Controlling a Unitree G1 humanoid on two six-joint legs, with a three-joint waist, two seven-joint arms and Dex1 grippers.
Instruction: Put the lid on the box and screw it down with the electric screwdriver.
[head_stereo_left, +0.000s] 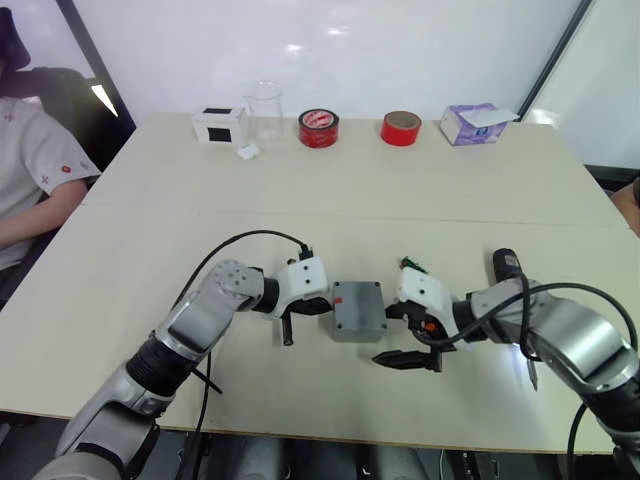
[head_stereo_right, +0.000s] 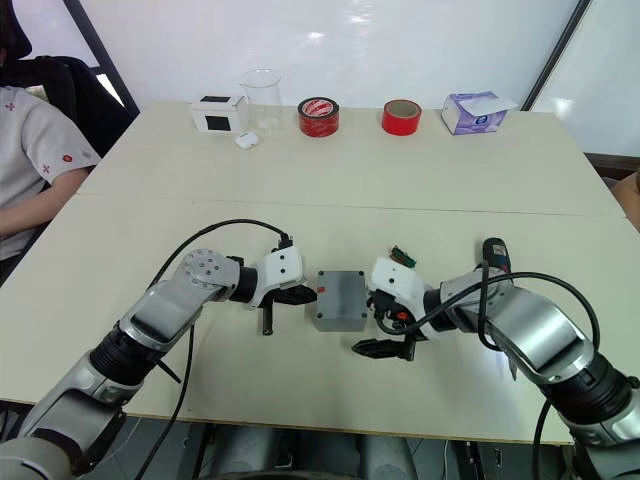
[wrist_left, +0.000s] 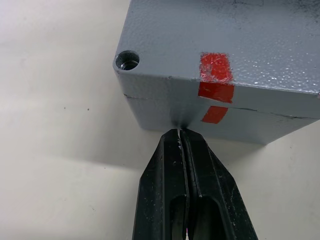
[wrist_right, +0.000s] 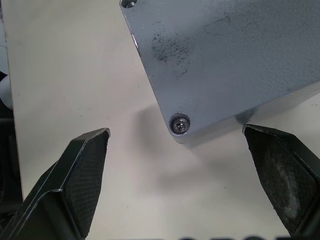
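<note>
Behind, tape rolls (head_stereo_left: 318, 128), tissue box (head_stereo_left: 470, 123), beaker (head_stereo_left: 263, 104).

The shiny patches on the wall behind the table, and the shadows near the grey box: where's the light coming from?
Left eye view: glare spots on the white wall suggest lights overhead. Left wrist view: the box casts a soft shadow on the table beside the shut left gripper. Right wrist view: a faint shadow lies under the lid's corner.

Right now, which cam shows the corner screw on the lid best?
Right wrist view: the screw sits seated in the lid's near corner, head plainly visible, between the open right gripper's fingers. Left wrist view shows another corner hole, its contents unclear. In the head views, corner details are too small to judge.
</note>
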